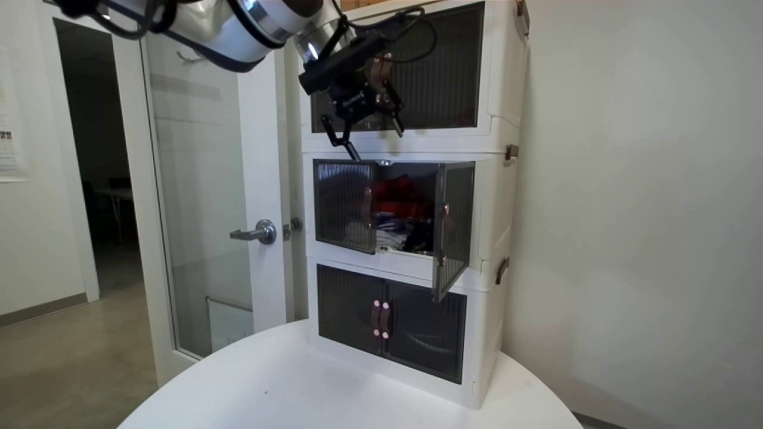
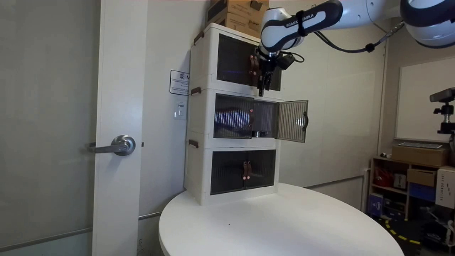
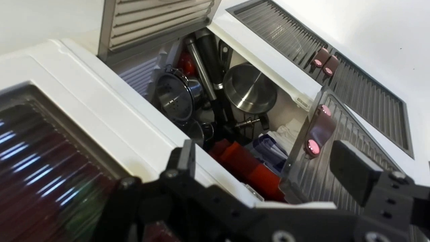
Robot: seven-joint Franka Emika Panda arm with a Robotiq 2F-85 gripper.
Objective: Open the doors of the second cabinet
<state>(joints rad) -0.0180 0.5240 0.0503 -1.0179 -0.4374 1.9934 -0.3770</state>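
Note:
The second cabinet [image 1: 489, 208] is the middle tier of a white stack, also in an exterior view [image 2: 201, 113]. One dark translucent door [image 1: 456, 232] is swung wide open; it also shows there [image 2: 293, 121] and in the wrist view [image 3: 161, 22]. Its partner door [image 1: 344, 205] [image 2: 233, 115] [image 3: 349, 148] stands partly ajar, its brown handle [image 3: 320, 131] facing out. My gripper [image 1: 378, 143] [image 2: 262, 90] [image 3: 268, 161] is open and empty, pointing down near the ajar door's top edge. One finger is over the white frame, the other before that door's outer face; contact cannot be told.
The top tier [image 1: 441, 71] is right behind the gripper, doors shut. The bottom tier [image 1: 390, 322] is shut too. Red cloth [image 3: 248, 164] and metal pots [image 3: 250, 89] lie inside the middle tier. The stack stands on a round white table [image 2: 284, 224]. Cardboard boxes [image 2: 238, 17] sit on top.

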